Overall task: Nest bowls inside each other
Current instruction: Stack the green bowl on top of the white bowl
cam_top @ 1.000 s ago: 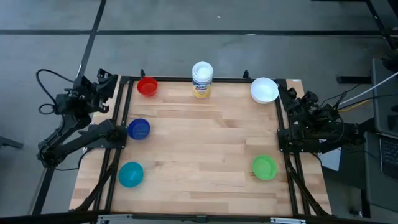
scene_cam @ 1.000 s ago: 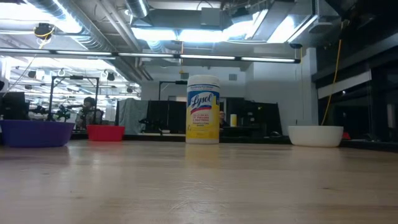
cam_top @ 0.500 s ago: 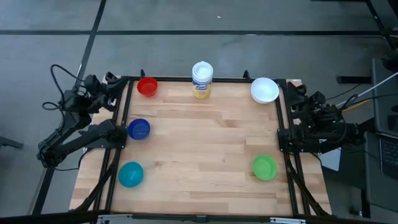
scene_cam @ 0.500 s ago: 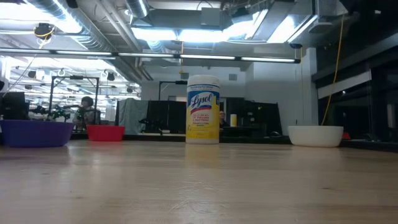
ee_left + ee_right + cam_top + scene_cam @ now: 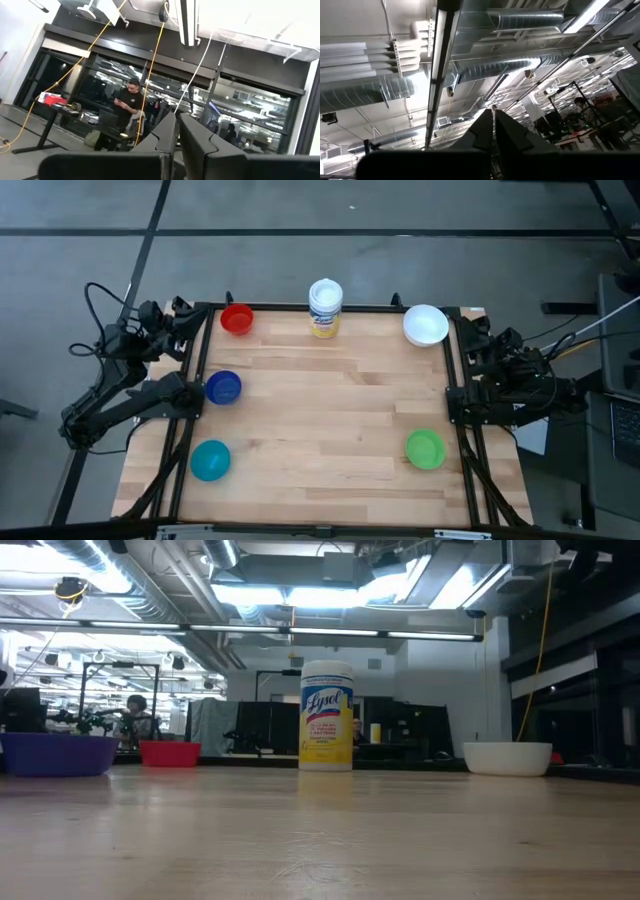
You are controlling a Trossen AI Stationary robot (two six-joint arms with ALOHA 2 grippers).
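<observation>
Pointing upward, both tools closed, empty: left tool (image 5: pixel 176 131), right tool (image 5: pixel 493 125).

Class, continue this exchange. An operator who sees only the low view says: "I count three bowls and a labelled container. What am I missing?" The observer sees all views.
Observer: Two more bowls. A green bowl lies on the right arm's side and a teal bowl on the left arm's side.
Operator: Is anything nested?
Observer: No, all five sit apart.
Operator: And the arms?
Observer: Both are outside the table frame. The left gripper and the right gripper have their jaws shut on nothing.
</observation>
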